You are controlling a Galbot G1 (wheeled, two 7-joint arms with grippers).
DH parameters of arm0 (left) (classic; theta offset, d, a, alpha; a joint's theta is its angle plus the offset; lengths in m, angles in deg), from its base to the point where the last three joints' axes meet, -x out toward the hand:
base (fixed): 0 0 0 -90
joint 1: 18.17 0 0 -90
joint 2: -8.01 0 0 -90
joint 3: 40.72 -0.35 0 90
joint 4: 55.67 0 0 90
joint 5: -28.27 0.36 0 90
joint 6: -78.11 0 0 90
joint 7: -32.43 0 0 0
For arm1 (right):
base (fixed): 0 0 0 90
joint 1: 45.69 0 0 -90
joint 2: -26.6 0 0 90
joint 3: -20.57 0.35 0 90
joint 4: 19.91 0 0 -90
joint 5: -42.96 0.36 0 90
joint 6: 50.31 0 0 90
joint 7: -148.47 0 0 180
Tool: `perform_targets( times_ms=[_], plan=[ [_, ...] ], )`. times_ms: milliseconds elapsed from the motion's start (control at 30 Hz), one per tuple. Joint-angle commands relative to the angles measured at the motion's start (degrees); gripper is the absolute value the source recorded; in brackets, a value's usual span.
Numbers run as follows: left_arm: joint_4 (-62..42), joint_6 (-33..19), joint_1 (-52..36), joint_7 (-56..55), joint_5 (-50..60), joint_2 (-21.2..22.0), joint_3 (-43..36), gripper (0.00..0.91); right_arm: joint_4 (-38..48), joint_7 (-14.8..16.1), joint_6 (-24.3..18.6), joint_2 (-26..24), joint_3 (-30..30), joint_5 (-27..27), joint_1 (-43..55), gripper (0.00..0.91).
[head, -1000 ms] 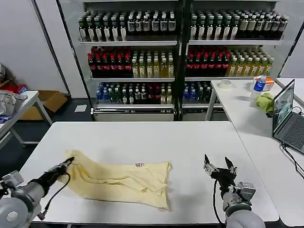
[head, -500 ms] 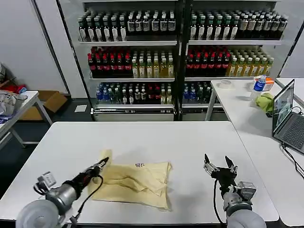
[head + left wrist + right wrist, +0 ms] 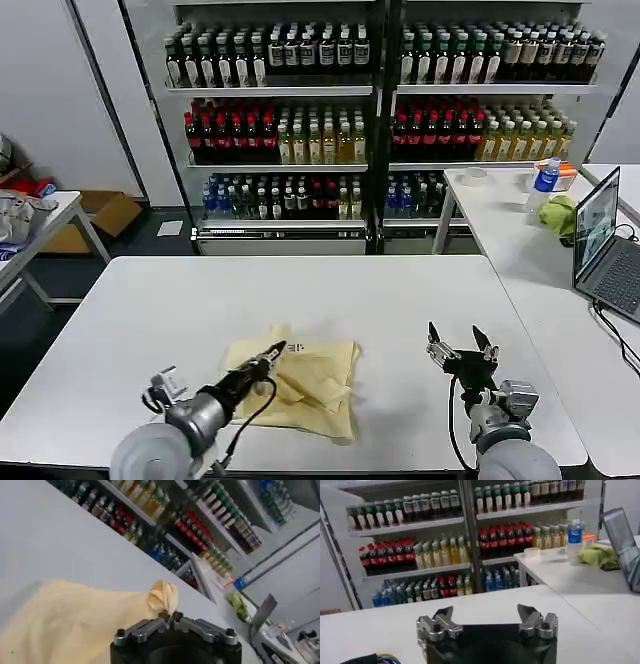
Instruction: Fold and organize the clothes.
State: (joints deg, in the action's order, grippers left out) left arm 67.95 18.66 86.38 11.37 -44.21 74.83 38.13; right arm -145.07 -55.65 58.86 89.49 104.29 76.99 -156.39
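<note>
Centrally, white table [image 3: 400, 290], bottle shelves [image 3: 380, 110] behind, left claw [image 3: 277, 349] clenched on T-shirt [image 3: 320, 375], right claw [image 3: 460, 345] released.

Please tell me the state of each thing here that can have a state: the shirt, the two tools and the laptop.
T-shirt: partly folded, one edge pinched and lifted.
Left tool: shut on the T-shirt, above the shirt's middle.
Right tool: open, empty, beside the shirt.
Laptop: lid open, on the side table.

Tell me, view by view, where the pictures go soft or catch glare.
Head view: even light, sharp, T-shirt crisp, faint shelf reflections. Left wrist view: left gripper and pinched cloth fairly sharp, bottles smeared. Right wrist view: right gripper fairly sharp, laptop edge slightly soft.
</note>
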Motion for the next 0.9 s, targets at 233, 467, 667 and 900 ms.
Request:
perform_targets(
  times_ms=[233,467,667,900],
  plan=[
    [-3.55,0.53,-2.42,-0.21,4.32,4.42,-6.92,0.907,-0.04,0.02,-0.04,-0.15,-0.22,0.05,0.02,0.907],
    [-2.87,0.3,-3.54,0.98,3.34,5.57,-6.78,0.907,-0.2,-0.22,0.28,-0.24,-0.73,0.22,0.59,0.907],
    [0.22,0.73,-0.41,2.03,1.26,3.51,-2.7,0.907,-0.22,-0.26,0.35,-0.75,-0.68,0.57,1.01,0.907],
    [-0.3,0.49,3.85,2.68,2.38,-4.58,8.74,0.907,-0.03,-0.15,0.32,-0.85,-0.86,0.79,1.36,0.907]
  ],
)
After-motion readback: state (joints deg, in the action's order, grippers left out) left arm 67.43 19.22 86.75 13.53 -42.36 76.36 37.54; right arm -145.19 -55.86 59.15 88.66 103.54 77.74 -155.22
